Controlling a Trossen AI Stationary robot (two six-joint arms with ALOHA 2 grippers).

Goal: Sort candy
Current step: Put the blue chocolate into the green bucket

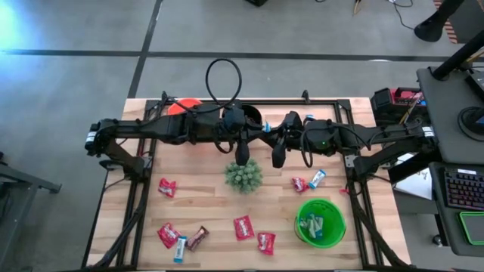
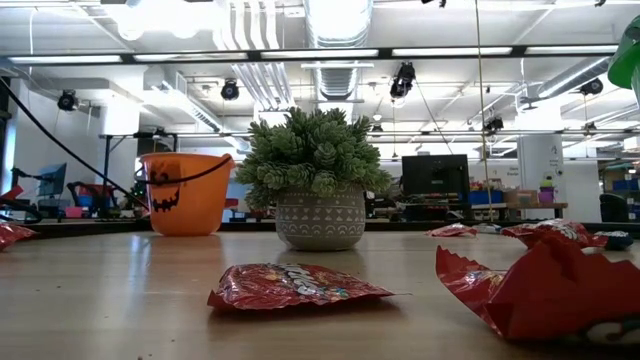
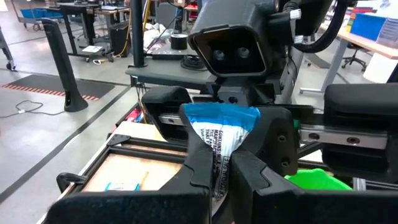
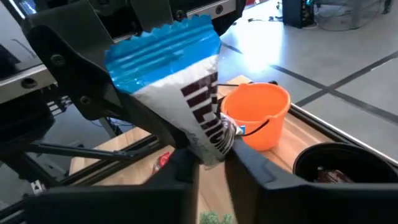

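Both arms meet above the worktop point(image 1: 204, 208) centre, each pincer clamped on the same blue-and-white candy point(image 3: 222, 134) — left pincer point(image 3: 222, 177), right pincer point(image 4: 211, 165). On the worktop lie five red candies point(image 1: 243, 227), two blue-and-white, one brown. Three buckets — orange bucket point(image 4: 256, 115), black bucket point(image 4: 339, 165), green bucket point(image 1: 321, 221).

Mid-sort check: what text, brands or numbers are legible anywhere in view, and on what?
Little text reads in full.
Blue-and-white candy wrapper: large dark letters, creased, unreadable; small print partly legible, "CONTAINS".
Red candy wrapper: print too blurred.
Orange bucket: black pumpkin face only, no words.
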